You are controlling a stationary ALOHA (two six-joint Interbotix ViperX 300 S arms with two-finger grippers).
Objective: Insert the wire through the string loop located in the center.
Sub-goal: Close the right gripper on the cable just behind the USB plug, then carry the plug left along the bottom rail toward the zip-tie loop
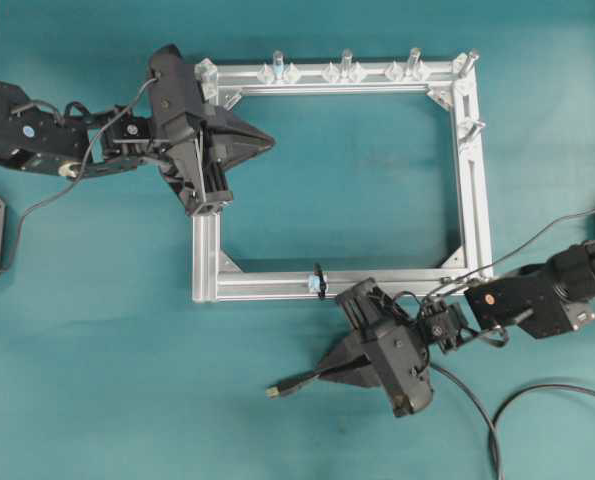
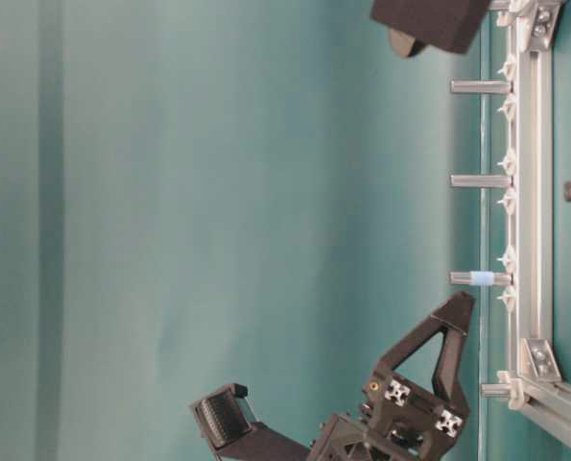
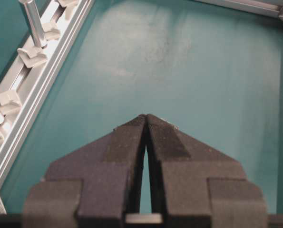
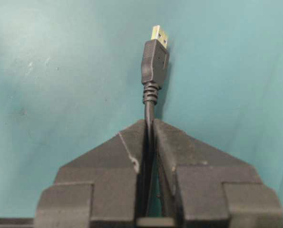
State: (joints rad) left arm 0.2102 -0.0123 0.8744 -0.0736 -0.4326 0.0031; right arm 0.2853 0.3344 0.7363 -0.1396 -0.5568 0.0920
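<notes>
The wire [image 4: 151, 102] is a thin black cable, and my right gripper [image 4: 149, 122] is shut on it just behind its black plug [image 4: 154, 61] with the yellowish-metal tip. From overhead, the right gripper [image 1: 325, 374] holds the plug [image 1: 279, 389] pointing left, on the near side of the frame's near bar. The string loop [image 1: 319, 278], with its pale-blue tag, is wrapped round that near bar of the silver frame [image 1: 277, 288], up and right of the plug. My left gripper [image 1: 270, 143] is shut and empty, tip inside the frame's upper left corner; its fingertips [image 3: 153, 124] meet over bare table.
Silver upright pegs [image 1: 345, 62] stand along the frame's far bar, and one more peg [image 1: 472, 128] on the right bar. The wire's slack [image 1: 497, 425] curls over the table at the lower right. The left arm's body [image 1: 182, 120] covers the frame's left bar.
</notes>
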